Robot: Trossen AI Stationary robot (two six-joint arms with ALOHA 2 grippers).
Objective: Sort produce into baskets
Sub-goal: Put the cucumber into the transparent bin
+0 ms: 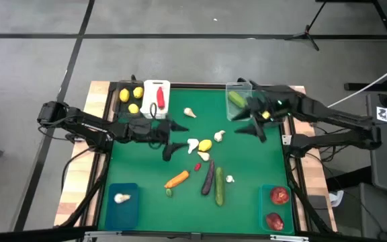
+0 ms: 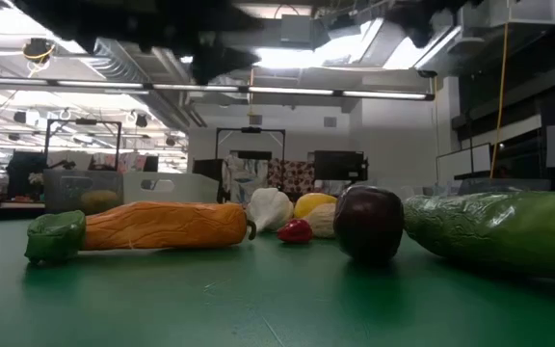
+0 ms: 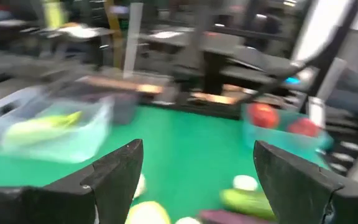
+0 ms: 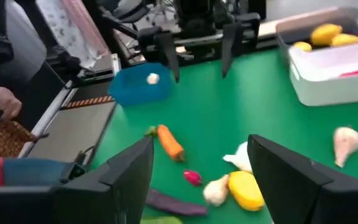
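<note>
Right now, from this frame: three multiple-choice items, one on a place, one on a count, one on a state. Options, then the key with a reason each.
1. Where do the two round red fruits lie?
A. white bin
B. clear bin
C. teal bin on the right arm's side

2. How many lemons are in the dark bin?
A. one
B. three
C. five

3. How is the left claw?
A. shut on a carrot
B. open and empty
C. shut on a garlic bulb

Key:
1 C: the high view shows both red fruits inside that teal bin.
2 B: three yellow pieces sit in the dark bin in the high view.
3 B: the left wrist view shows its fingers apart with nothing between them.
</note>
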